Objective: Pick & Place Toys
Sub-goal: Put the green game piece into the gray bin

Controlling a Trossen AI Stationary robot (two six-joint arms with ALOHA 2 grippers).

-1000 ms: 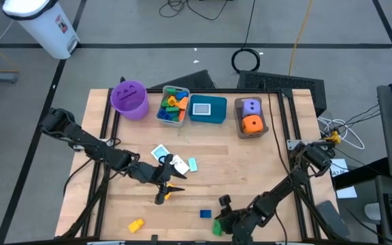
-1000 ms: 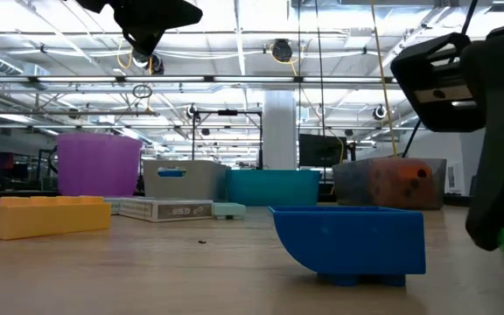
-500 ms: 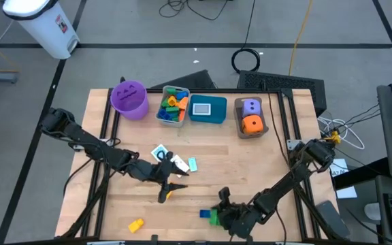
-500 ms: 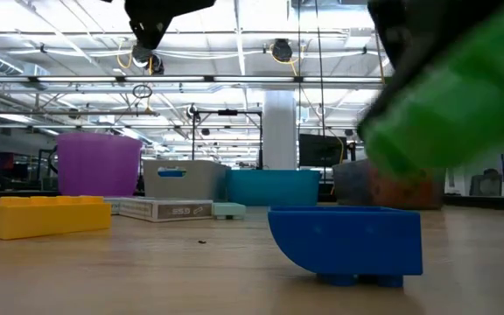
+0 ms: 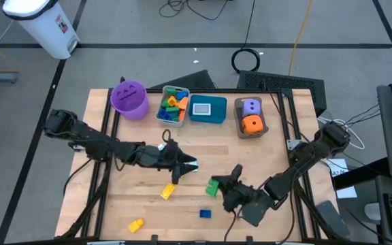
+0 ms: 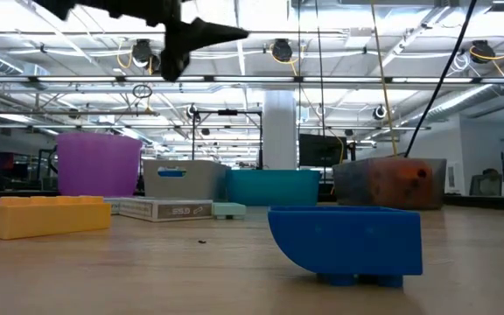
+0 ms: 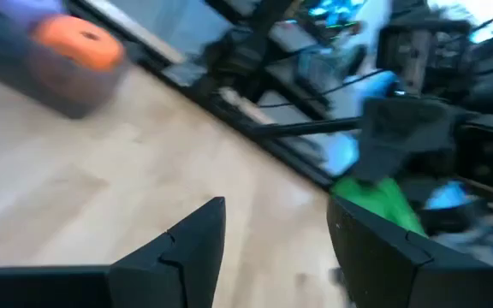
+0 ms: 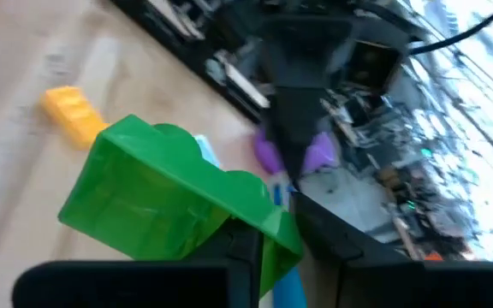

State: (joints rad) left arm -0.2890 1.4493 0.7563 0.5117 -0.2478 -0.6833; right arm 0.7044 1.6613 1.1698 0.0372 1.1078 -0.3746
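We see the right gripper (image 5: 218,185) clamped on a green brick (image 5: 211,186), lifted off the desk (image 5: 264,160); the right wrist view shows the brick (image 8: 174,205) pinched between the fingers. A blue brick (image 5: 205,213) lies on the desk just in front of that gripper, toward the near edge. The left gripper (image 5: 188,164) sits mid-desk with its fingers apart and nothing between them; its tips point at the right gripper, near but not touching. A yellow brick (image 5: 167,192) lies just below-left of the left gripper in the high view, and a second yellow brick (image 5: 136,224) is well off toward the near edge. A light card (image 5: 160,151) shows beside the left arm's wrist. Far from both grippers, along the back edge: purple bucket (image 5: 129,99), grey bin (image 5: 173,107) full of bricks, teal bin (image 5: 208,110) with a card in it, brown bin (image 5: 252,118) holding the purple and orange dice.
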